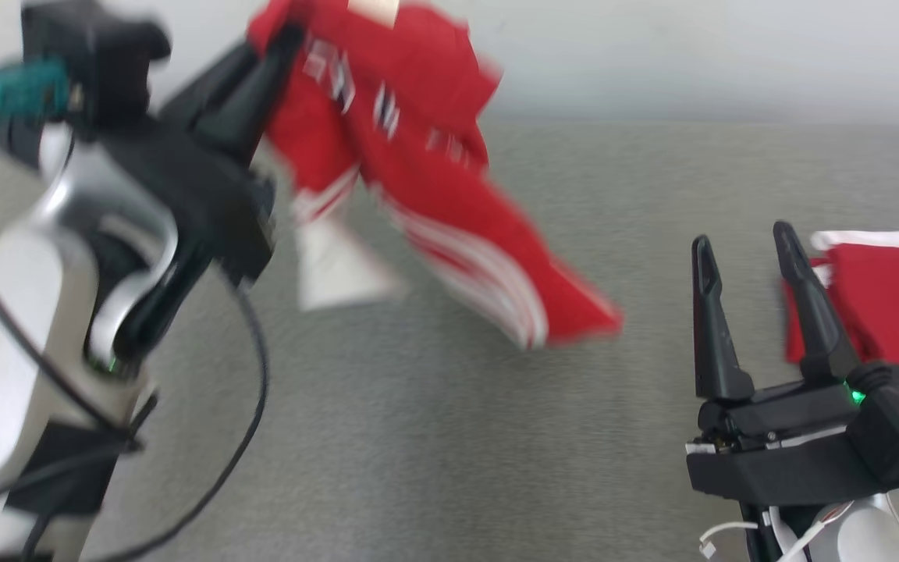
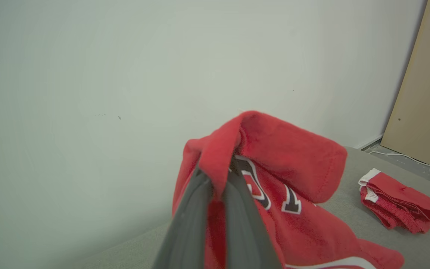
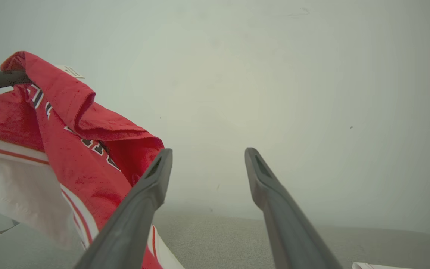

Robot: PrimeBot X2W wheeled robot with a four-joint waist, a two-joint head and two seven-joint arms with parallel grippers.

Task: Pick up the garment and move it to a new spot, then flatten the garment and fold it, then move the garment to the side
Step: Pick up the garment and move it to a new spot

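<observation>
My left claw (image 1: 287, 40) is clamped on the red, white-striped fabric jersey (image 1: 418, 172), hoisting it above the grey surface (image 1: 418, 429) near its far edge, probably for carrying. My right claw (image 1: 742, 242) waits spread apart and empty.

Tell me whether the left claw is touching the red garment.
Touching. The left wrist view shows the left claw shut on a fold of the red garment, with the fabric pinched in its grip and draping over it.
</observation>
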